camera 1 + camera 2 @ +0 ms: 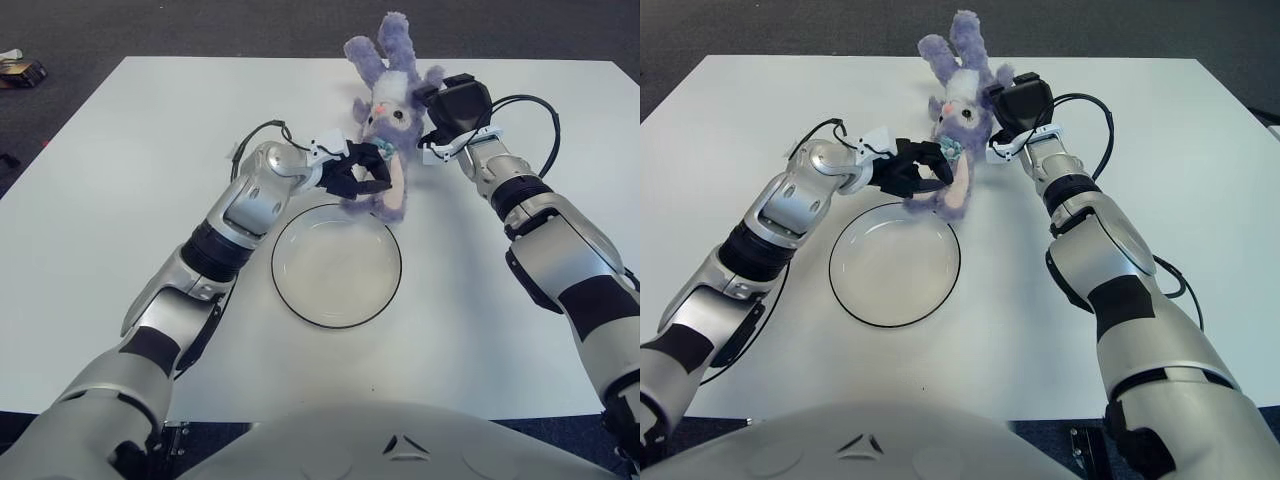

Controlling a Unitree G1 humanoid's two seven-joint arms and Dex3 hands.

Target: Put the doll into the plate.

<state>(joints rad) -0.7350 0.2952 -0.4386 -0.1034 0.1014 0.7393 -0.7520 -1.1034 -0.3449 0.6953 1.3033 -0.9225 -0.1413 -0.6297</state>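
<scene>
A purple plush bunny doll (386, 98) with a pale belly is upright at the far rim of the clear, black-edged plate (336, 268). Its feet hang by that rim. My left hand (358, 172) reaches in from the left, its black fingers closed on the doll's body. My right hand (452, 105) is pressed against the doll's right side at shoulder height, its fingers still mostly spread. The doll is held between the two hands. The same scene appears in the right eye view, with the doll (962, 95) above the plate (895, 265).
The white table (130, 200) spreads wide on every side of the plate. A black cable (542, 110) loops from my right wrist. A small dark object (20, 70) lies on the floor beyond the far left corner.
</scene>
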